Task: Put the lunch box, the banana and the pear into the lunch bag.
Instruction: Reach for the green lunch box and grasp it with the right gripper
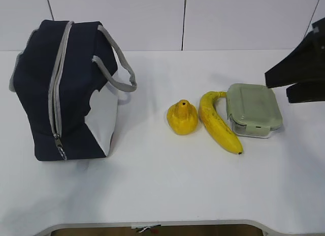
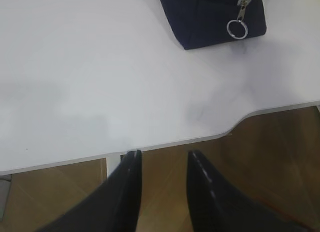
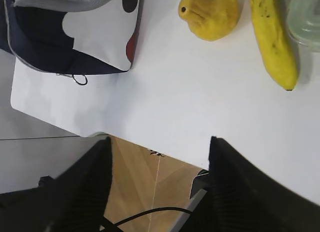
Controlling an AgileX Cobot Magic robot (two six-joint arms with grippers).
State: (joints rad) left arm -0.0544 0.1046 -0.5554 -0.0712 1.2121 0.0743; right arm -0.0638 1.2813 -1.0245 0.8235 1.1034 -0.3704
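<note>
Only my outside camera shows the whole lunch box (image 1: 253, 109); my wrist cameras show both hands — left hand (image 2: 162, 158), right hand (image 3: 160, 144) — open, empty.

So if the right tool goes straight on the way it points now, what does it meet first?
Probably the bare table. The right tool stands open over the table's right side, with the pear and banana to its left; depth is unclear.

Left hand (image 2: 162, 159) part-open, right hand (image 3: 160, 147) wide, both empty
</note>
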